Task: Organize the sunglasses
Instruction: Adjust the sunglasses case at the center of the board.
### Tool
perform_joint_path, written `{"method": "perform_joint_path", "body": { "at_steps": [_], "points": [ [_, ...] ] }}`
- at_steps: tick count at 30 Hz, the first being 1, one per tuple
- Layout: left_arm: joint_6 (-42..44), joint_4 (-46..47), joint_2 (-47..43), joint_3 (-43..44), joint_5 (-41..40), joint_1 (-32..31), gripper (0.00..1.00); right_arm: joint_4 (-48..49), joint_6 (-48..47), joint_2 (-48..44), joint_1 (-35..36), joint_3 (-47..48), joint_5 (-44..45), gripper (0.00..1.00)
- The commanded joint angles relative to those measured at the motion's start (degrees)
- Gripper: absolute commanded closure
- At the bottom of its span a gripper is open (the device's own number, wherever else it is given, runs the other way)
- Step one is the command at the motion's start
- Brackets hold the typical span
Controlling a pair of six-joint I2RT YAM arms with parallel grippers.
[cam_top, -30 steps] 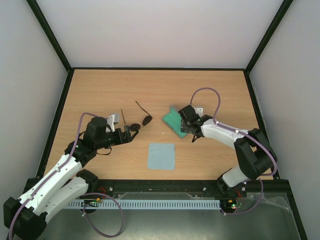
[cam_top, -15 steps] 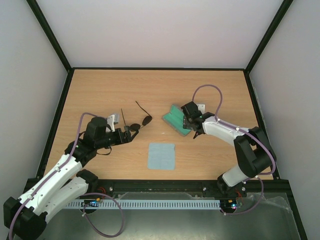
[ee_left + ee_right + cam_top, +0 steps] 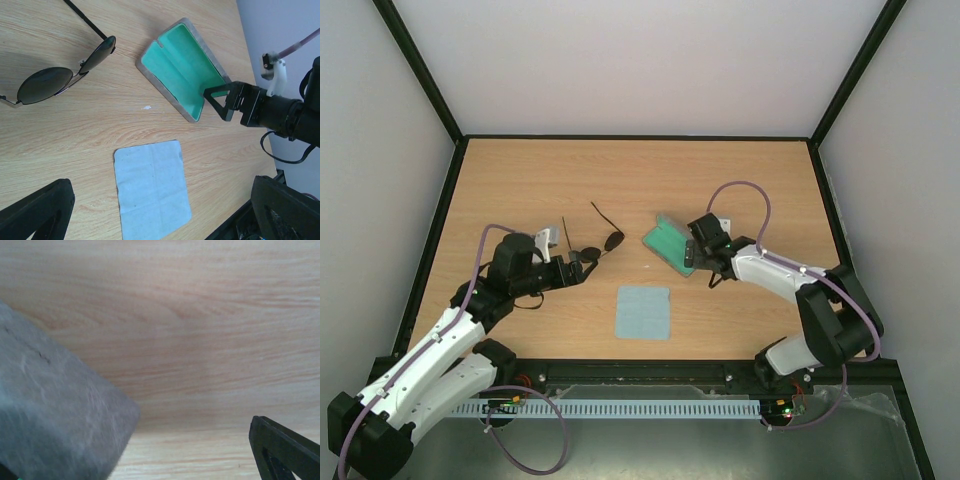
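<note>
Left gripper, top view: jaws spread wide, tips just at 7 o'clock of the sunglasses and apart from them. The sunglasses lie on the wooden table, left of its centre, with both arms unfolded and pointing toward roughly 11 o'clock. The open eyeglass case, green lining up, sits at 3 o'clock of the sunglasses, near but not touching. Right gripper is at the case's 4 o'clock end. A light blue cleaning cloth lies flat at 6 o'clock of the gap between sunglasses and case, apart from both.

Left wrist view: the left gripper's two dark fingers sit in the bottom corners, far apart, with only cloth and bare wood between them. Sunglasses are at 10 o'clock of the frame, one arm running off the top edge. The case is at 1 o'clock, showing its grey rim and green inside. The right gripper's triangular fingertip meets the case's near corner; it appears to touch the rim, but contact is not certain.

Right wrist view: the case's grey outer wall fills 8 o'clock, blurred. One dark finger is at 5 o'clock, with a strip of bare wood between it and the case. Jaws parted, not clamped on the case.
</note>
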Motion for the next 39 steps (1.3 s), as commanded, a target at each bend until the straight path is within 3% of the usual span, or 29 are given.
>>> {"method": "perform_joint_path", "body": {
  "at_steps": [1,17,23,31,39],
  "points": [
    [0.23,0.86,0.07,-0.5,0.69,0.26,0.0,1.41,1.86,-2.64,0.15,-3.72,-3.86,0.02],
    [-0.02,0.55,-0.79,-0.33,1.11,0.26,0.01,3.49,2.6,-5.54,0.43,-8.65,-3.83,0.01],
    [-0.02,0.54,-0.87,-0.31,1.16,0.26,0.0,2.87,4.75,-8.66,4.13,-9.88,-5.58,0.01],
    [-0.24,1.0,-1.1,-0.39,1.48,0.26,0.01,-0.85,12.75,-3.4,11.54,-8.1,-1.05,0.01],
    [-0.26,0.15,-2.43,-0.95,1.16,0.26,0.0,-3.56,13.9,1.37,12.13,-5.45,5.64,0.01]
  ]
}}
